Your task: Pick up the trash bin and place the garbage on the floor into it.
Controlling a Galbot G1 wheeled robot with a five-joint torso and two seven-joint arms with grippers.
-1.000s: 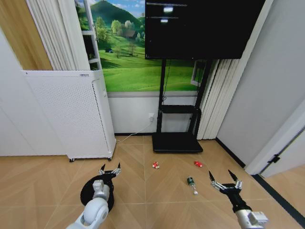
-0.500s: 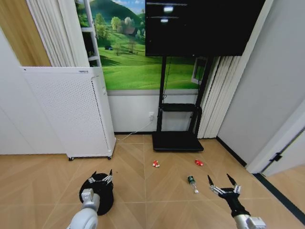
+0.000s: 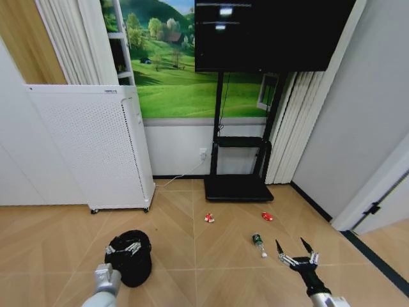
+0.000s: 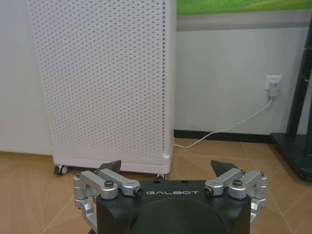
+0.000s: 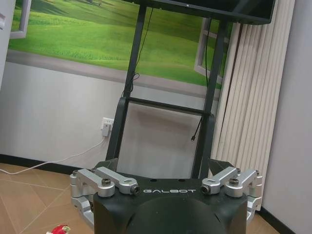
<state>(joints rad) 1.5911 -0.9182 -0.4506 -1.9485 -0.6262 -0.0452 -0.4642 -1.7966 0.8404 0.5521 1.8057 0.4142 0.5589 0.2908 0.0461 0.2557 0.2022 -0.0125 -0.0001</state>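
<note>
small black round bin, bag-lined, on herringbone floor

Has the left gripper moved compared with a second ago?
Yes. The left gripper has pulled back toward the robot: earlier its fingertips reached past the trash bin toward the white cabinet; now they sit over the bin's top.

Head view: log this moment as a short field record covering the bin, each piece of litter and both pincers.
bin: small black round bag-lined trash bin, standing on the parquet floor
left pincer: open, over the bin's rim
right pincer: open, above the floor beside the small green bottle
other litter: red-and-white wrapper bit; small red bit; both lying near the black TV-stand base
</note>
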